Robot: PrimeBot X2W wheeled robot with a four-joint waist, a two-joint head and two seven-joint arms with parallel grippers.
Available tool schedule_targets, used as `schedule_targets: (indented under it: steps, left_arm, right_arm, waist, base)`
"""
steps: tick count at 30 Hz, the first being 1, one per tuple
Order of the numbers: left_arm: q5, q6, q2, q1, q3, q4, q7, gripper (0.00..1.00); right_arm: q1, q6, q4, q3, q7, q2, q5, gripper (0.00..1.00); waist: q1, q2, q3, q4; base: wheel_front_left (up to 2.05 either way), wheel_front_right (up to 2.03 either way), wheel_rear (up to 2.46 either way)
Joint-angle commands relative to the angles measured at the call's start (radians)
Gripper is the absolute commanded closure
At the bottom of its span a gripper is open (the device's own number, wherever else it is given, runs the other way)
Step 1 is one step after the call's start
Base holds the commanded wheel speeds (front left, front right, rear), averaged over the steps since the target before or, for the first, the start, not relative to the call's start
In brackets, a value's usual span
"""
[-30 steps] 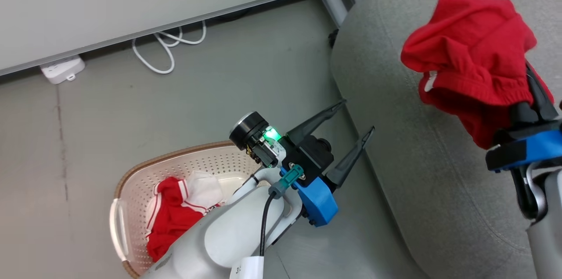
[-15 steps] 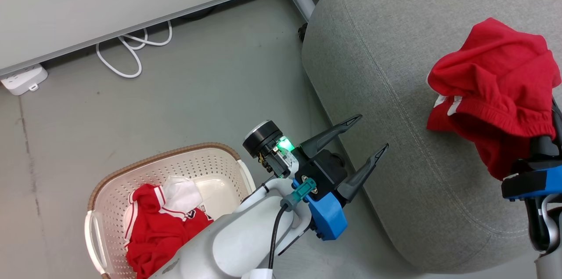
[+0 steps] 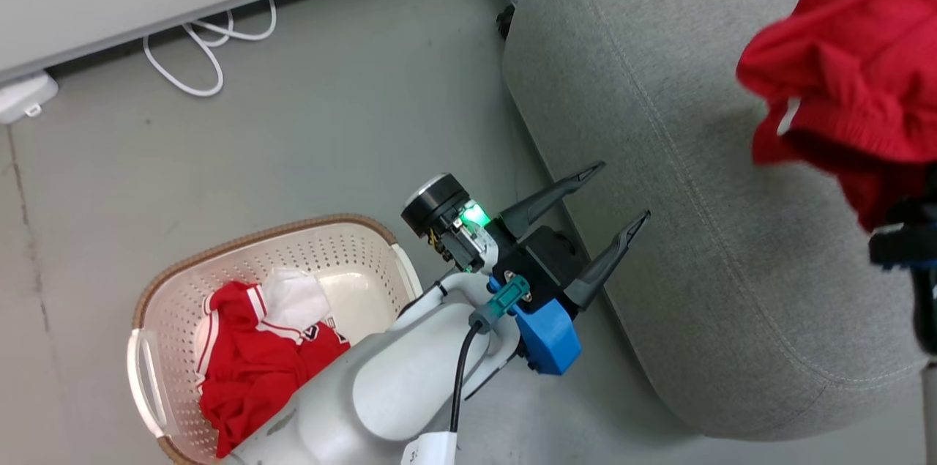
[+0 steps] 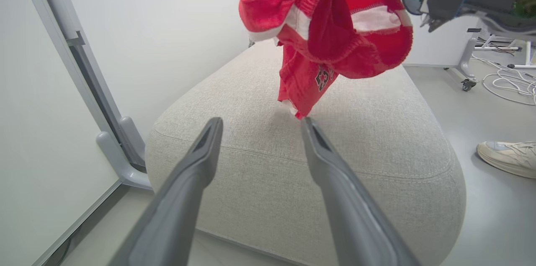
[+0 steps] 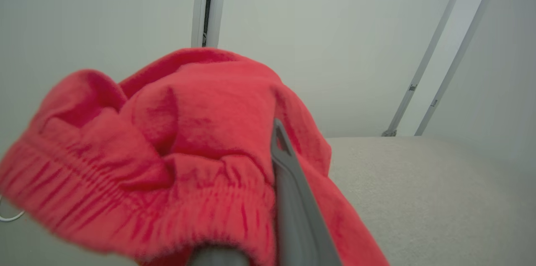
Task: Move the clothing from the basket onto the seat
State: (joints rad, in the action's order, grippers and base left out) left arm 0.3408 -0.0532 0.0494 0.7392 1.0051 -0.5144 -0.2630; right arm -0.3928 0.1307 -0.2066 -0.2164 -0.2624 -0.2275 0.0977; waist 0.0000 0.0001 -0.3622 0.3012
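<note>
Garment (image 3: 842, 69) aloft over seat (image 3: 695, 194), jersey (image 3: 249, 370) in basket (image 3: 241, 242)

Right gripper (image 5: 278, 144) clamped on the red garment, which hangs above the grey cushion at 2 o'clock in head view. Left gripper (image 3: 622, 192) at centre, fingers spread wide, empty, tips aimed toward 2 o'clock beside the seat edge. Jersey crumpled inside basket, 8 o'clock.
</note>
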Motion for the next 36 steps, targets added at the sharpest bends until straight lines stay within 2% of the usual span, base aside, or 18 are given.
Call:
schedule_targets:
  steps: [1, 6, 12, 15, 20, 25, 30, 36]
  left_arm:
    - [-0.008, 0.003, 0.002, 0.02, -0.01, -0.003, -0.003, 0.0]
    - [-0.034, -0.001, 0.009, 0.065, -0.017, -0.011, -0.003, 0.0]
    - [-0.073, -0.016, 0.017, 0.146, 0.002, -0.026, -0.002, 0.0]
    - [-0.089, -0.023, 0.016, 0.188, 0.01, -0.03, -0.001, 0.0]
    - [-0.101, -0.02, 0.013, 0.24, 0.015, -0.031, -0.002, 0.0]
    - [-0.106, -0.01, 0.01, 0.264, 0.017, -0.032, -0.002, 0.0]
    - [-0.106, -0.006, 0.012, 0.269, 0.019, -0.039, -0.002, 0.0]
    - [-0.099, -0.002, 0.021, 0.264, 0.016, -0.044, -0.003, 0.0]
  right_arm:
    - [-0.037, 0.0, 0.013, -0.007, -0.004, -0.013, 0.0, 1.0]
    - [-0.184, 0.0, 0.034, -0.035, -0.004, -0.063, 0.007, 1.0]
    - [-0.37, 0.0, -0.001, -0.158, -0.004, -0.171, 0.028, 1.0]
    - [-0.437, 0.0, -0.053, -0.235, -0.003, -0.232, 0.048, 1.0]
    - [-0.491, 0.0, -0.17, -0.305, -0.004, -0.315, 0.046, 1.0]
    - [-0.48, 0.0, -0.29, -0.336, -0.004, -0.332, 0.024, 1.0]
    - [-0.449, 0.0, -0.384, -0.354, -0.004, -0.304, 0.0, 1.0]
    - [-0.425, 0.0, -0.456, -0.33, -0.004, -0.262, -0.009, 1.0]
  waist:
    - [0.0, -0.0001, -0.033, 0.0]
    - [0.0, -0.0001, -0.124, -0.002]
    - [0.0, -0.0001, -0.25, -0.035]
    - [0.0, -0.0001, -0.306, -0.061]
    - [0.0, -0.0001, -0.379, -0.097]
    - [0.0, -0.0001, -0.427, -0.115]
    - [0.0, -0.0001, -0.446, -0.117]
    - [0.0, -0.0001, -0.444, -0.108]
  base:
    - [0.0, 0.0, 0.0]
    - [0.0, 0.0, 0.0]
    - [0.0, 0.0, 0.0]
    - [0.0, 0.0, 0.0]
    - [0.0, 0.0, 0.0]
    - [0.0, 0.0, 0.0]
    - [0.0, 0.0, 0.0]
    - [0.0, 0.0, 0.0]
